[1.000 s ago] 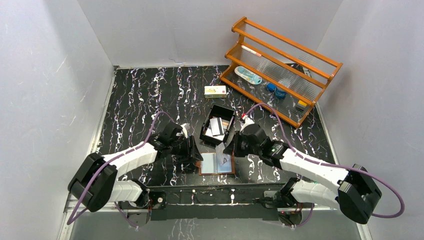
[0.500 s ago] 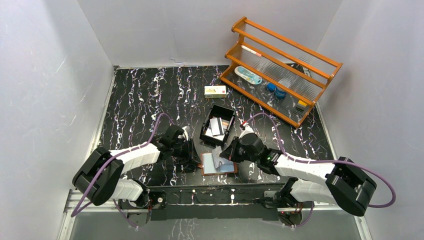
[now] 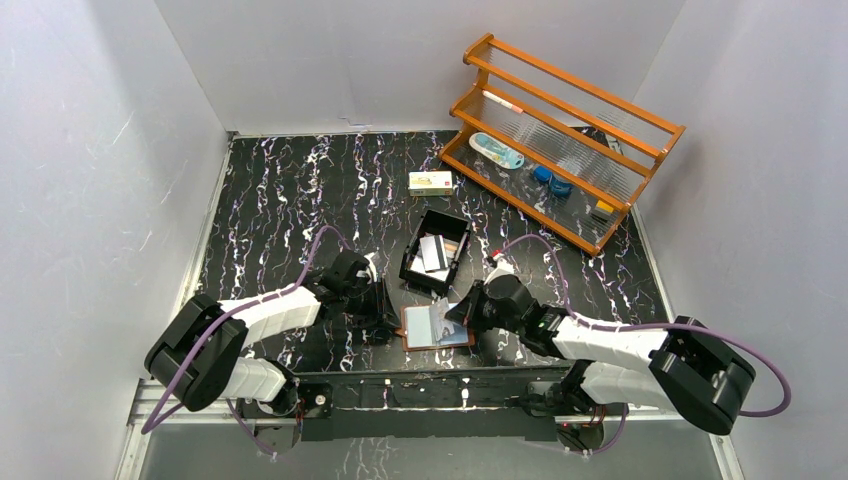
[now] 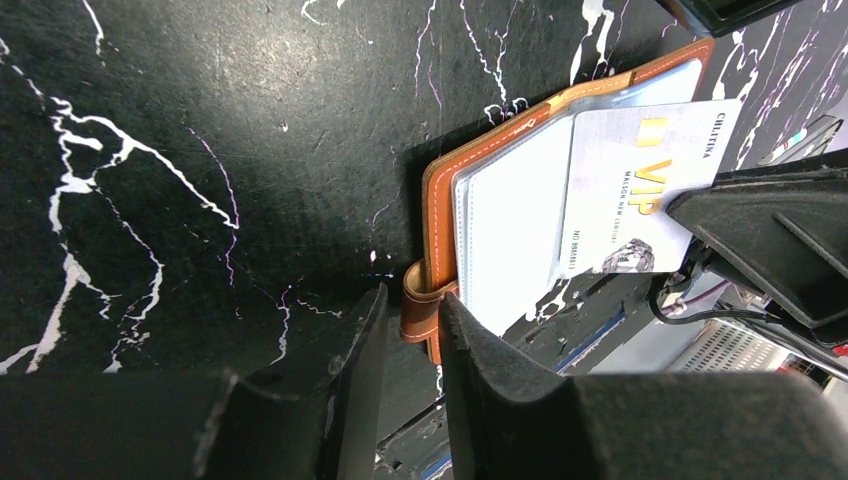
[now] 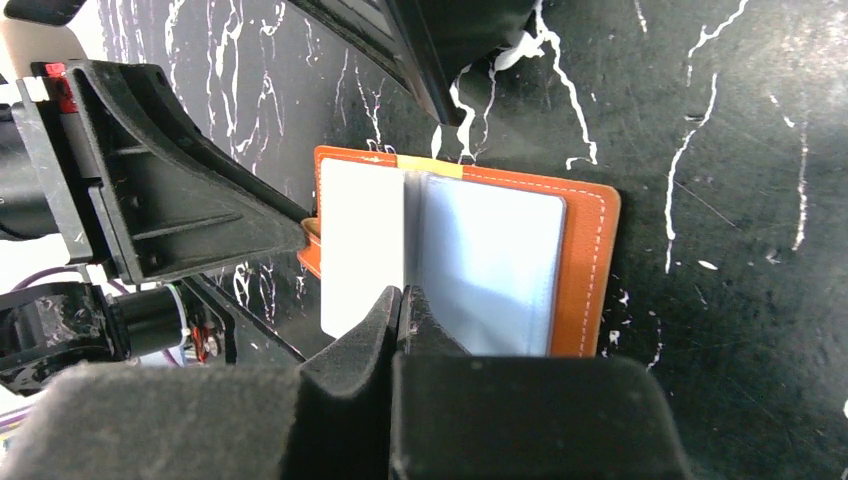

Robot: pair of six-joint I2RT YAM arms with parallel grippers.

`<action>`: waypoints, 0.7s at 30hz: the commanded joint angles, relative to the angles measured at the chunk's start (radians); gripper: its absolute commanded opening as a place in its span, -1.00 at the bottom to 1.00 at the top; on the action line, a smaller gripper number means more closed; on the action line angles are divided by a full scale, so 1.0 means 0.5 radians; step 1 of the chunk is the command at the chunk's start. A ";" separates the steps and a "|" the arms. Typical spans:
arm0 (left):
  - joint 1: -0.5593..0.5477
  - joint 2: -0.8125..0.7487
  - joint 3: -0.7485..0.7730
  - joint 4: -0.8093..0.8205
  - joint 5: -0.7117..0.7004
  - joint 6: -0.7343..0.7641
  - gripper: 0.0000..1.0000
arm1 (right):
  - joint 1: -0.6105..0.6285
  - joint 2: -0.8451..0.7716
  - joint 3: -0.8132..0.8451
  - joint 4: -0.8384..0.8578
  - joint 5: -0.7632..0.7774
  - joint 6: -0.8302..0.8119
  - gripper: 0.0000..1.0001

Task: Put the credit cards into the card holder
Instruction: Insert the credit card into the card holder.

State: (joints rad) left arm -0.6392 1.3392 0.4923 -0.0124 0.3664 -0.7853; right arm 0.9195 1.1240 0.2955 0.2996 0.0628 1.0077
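The left end effector point(image 4: 410, 300) sits at the left edge of the open brown leather-look folding card holder point(image 5: 585, 270). Its jaws are set narrow and straddle the holder's brown snap tab point(image 4: 419, 318). The card holder lies flat on the black, white-veined marble-pattern worktop point(image 3: 280, 200) with its clear inner pockets facing up. A silver-white rectangular plastic credit card point(image 4: 640, 190) printed "VIP" stands tilted over the middle fold of the card holder, and its lower edge meets the clear pockets. Whether that edge has entered a pocket cannot be determined. The right end effector point(image 5: 403, 300) is at the right side of the card holder, jaws nearly closed and gripping the free edge of the credit card. Behind the card holder and just apart from it, a black rectangular tray point(image 3: 411, 262) holds further pale cards point(image 3: 433, 252).
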 commanded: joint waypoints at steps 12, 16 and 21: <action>-0.043 0.028 0.024 -0.148 -0.093 0.047 -0.60 | 0.009 0.029 -0.123 0.272 -0.009 0.124 -1.00; -0.057 0.027 0.027 -0.147 -0.106 0.037 -0.60 | 0.013 0.080 -0.143 0.346 -0.039 0.129 -1.00; -0.074 0.043 0.035 -0.155 -0.128 0.033 -0.60 | 0.010 0.158 -0.179 0.481 -0.104 0.137 -1.00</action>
State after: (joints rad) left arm -0.6613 1.3392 0.5011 -0.0280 0.3386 -0.7822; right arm 0.9195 1.1721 0.2260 0.4541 0.0380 1.0721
